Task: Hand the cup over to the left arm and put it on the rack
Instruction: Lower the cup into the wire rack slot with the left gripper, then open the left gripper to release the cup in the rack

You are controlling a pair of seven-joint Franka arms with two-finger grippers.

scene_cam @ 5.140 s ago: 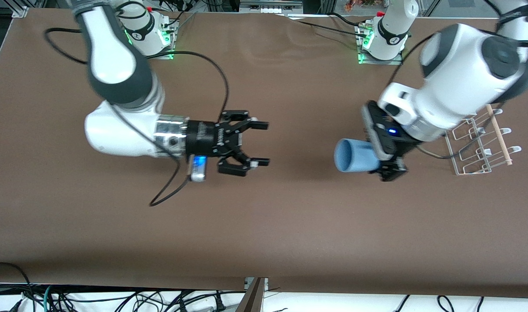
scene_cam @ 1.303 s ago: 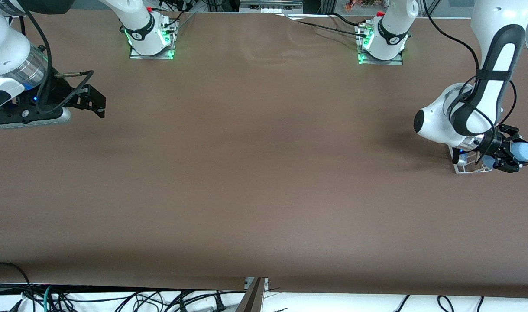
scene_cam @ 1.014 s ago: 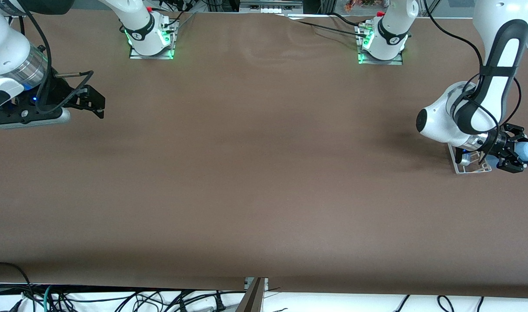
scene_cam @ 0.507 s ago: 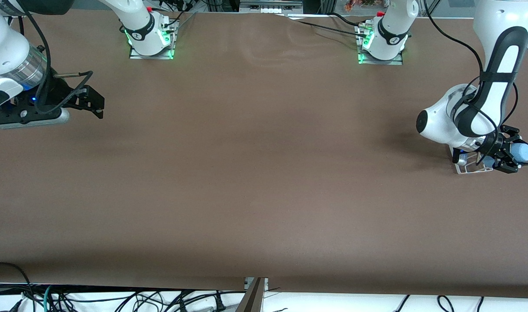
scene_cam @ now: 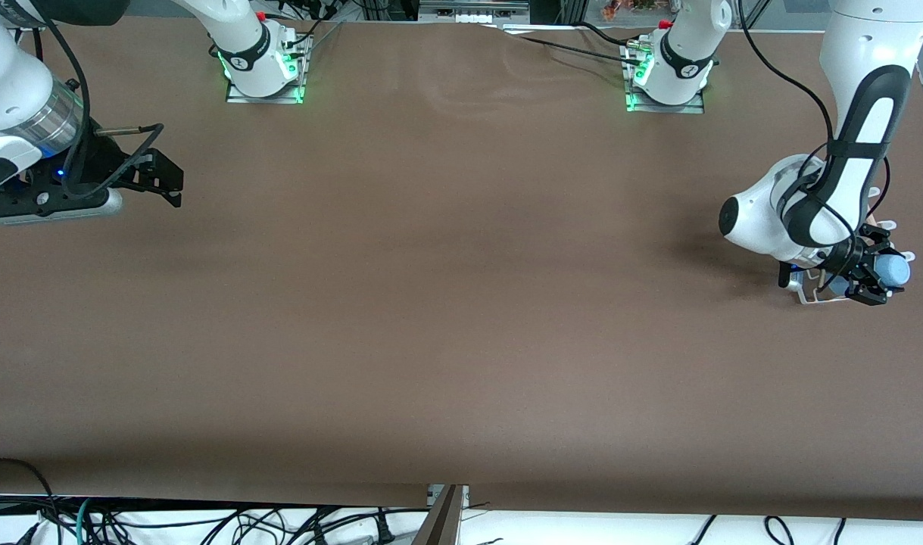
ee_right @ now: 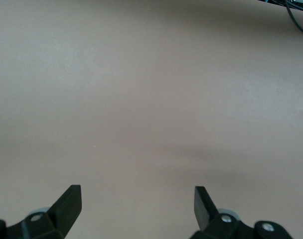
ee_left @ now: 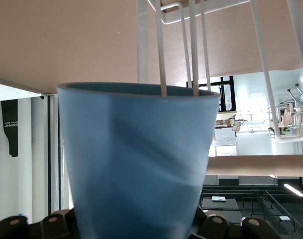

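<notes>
At the right edge of the front view, the left gripper (scene_cam: pixel 875 274) sits over the rack (scene_cam: pixel 824 297), fingers clamped on the cup (scene_cam: pixel 891 269). Cup is light blue, held sideways, its closed base pointing at the frame's right edge. Only a bit of the rack shows: white wire at the lower corner under the wrist, plus a few loop tips poking out by the forearm. Most of it is hidden by the left arm.

Left wrist view: cup (ee_left: pixel 136 159) fills the middle, mouth facing away from the camera, rim a clean ring. Black fingertips (ee_left: pixel 57 224) press both sides near its base. White rack wires (ee_left: pixel 191 45) run straight past the rim; a couple appear to go into the cup's mouth, so the cup looks threaded onto the uprights, though the depth cannot be told. Inside of the cup not visible, contents cannot be told. More rack loops (ee_left: pixel 276 99) sit off to the side of the cup, with brown table (ee_left: pixel 67 40) showing around them.

Upper left of the front view: right gripper (scene_cam: pixel 162 175) hangs over the table (scene_cam: pixel 446 303) at the right arm's end, waiting. Right wrist view shows its fingertips (ee_right: pixel 69 201) spread wide with nothing between them, only bare brown table (ee_right: pixel 151 99) below.
</notes>
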